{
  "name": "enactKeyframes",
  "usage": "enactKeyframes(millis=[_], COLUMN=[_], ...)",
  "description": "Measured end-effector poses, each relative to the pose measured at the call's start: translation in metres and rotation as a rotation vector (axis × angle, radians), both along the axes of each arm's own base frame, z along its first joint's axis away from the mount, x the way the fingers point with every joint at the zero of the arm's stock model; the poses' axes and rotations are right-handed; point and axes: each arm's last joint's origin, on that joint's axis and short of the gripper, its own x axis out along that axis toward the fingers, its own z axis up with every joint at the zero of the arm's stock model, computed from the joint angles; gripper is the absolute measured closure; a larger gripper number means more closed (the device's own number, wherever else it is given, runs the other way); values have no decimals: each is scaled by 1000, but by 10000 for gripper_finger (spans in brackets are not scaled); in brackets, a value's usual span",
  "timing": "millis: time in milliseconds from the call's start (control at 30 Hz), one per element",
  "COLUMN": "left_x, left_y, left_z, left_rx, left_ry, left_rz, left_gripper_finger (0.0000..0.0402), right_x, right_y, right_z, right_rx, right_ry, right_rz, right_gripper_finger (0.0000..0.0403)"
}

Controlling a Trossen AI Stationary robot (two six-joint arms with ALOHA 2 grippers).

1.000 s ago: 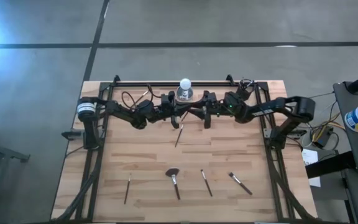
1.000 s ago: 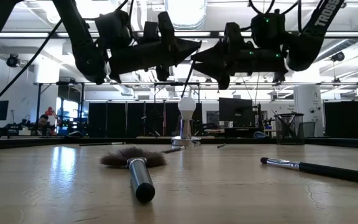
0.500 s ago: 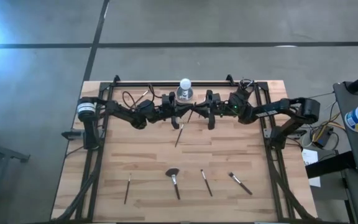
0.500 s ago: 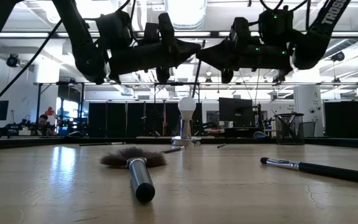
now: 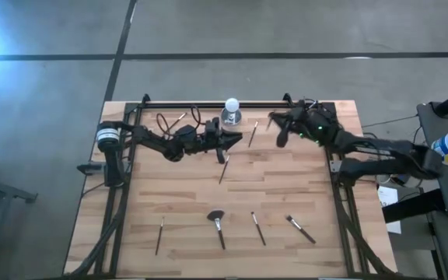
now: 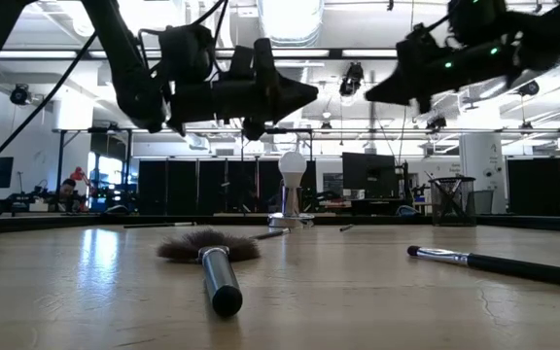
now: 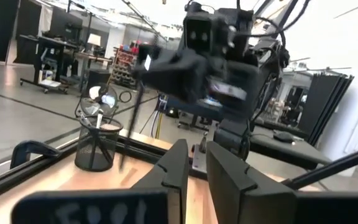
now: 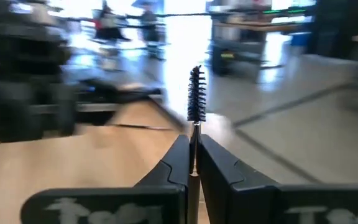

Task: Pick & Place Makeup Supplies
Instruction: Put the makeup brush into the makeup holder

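My right gripper (image 5: pixel 274 115) hangs above the far middle of the table, shut on a slim spoolie brush (image 5: pixel 253 134) with a dark bristle head (image 8: pixel 196 93). My left gripper (image 5: pixel 235 139) hovers just to its left, pointing at it, its fingers (image 7: pixel 178 167) a little apart with nothing between them. Other makeup brushes lie flat on the wood: one under the grippers (image 5: pixel 224 169), a fan brush (image 5: pixel 217 224), and three more near the front (image 5: pixel 160 235), (image 5: pixel 259 229), (image 5: pixel 300 229). My right gripper pinches the spoolie brush's thin handle (image 8: pixel 194 146) between its two fingers, below the bristle head. The fingers reach in about level from the table's right and lie across the brush. The brush is lifted clear of the table, bristle head up and standing beyond the fingers.
A white ball on a silver base (image 5: pixel 231 111) stands at the far edge, between the arms. A black mesh cup (image 6: pixel 452 199) stands at the far right. The dark frame rail (image 5: pixel 208 104) runs along the far edge, with cables beside it.
My right gripper has drawn away from my left gripper toward the table's right and far edge and risen, taking the spoolie brush with it. Earlier the brush stood where the two grippers' tips met. My left arm has kept its place.
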Motion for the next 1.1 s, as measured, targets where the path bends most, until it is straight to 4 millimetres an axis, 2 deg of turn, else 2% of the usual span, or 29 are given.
enactKeyframes(millis=[233,367,533,733,1100], left_x=[-6,-7,-7,-7,-7], left_y=[-1,-1,-1,-1,-1], left_z=[-9,-11,-11,-11,-12], left_rx=[-8,2,11,12,10], left_ry=[33,42,43,43,47], left_rz=[2,3,6,5,6], left_gripper_finger=[366,379,392,399,399], right_x=[-46,-62,-75,-72,-65], right_y=[-13,-33,-65,-87,-100], right_z=[17,15,3,-15,-41], right_rx=[-50,-51,-35,-14,54], right_ry=[71,98,139,182,263], right_rz=[-318,-478,-633,-693,-762], right_gripper_finger=[389,389,389,389,390])
